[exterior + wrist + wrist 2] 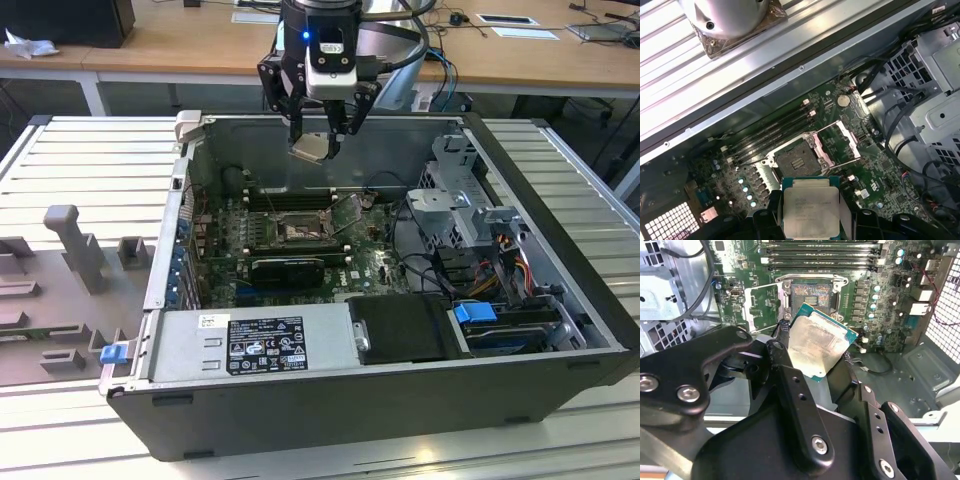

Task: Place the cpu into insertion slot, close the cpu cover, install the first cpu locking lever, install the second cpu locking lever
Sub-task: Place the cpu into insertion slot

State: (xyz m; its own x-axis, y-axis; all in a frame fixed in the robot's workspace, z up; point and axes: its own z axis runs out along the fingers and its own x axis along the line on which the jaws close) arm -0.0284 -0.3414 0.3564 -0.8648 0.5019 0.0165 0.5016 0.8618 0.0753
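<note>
Ribbed metal tabletop (90, 160) carries an open computer case (400, 405) lying on its side, with wooden tabletops (150, 50) behind it. Your hand (317, 138) hangs over the open case, clamped on the cpu (310, 149). The chip sits tilted in the grip, up in the air and clear of the board.

In the second wrist view you see the black fingers (784, 365) pinching the chip at opposite edges, its silvery top facing the camera and its green rim showing.

The insertion slot (300, 232) lies bare on the green motherboard (365, 265), below the hand and well apart from the chip. The cpu cover (840, 142) is swung open on its hinge and stands up along one side of the slot. Long black memory slots (820, 255) run just beside the slot. A grey power supply (265, 345) fills the case's near side.
</note>
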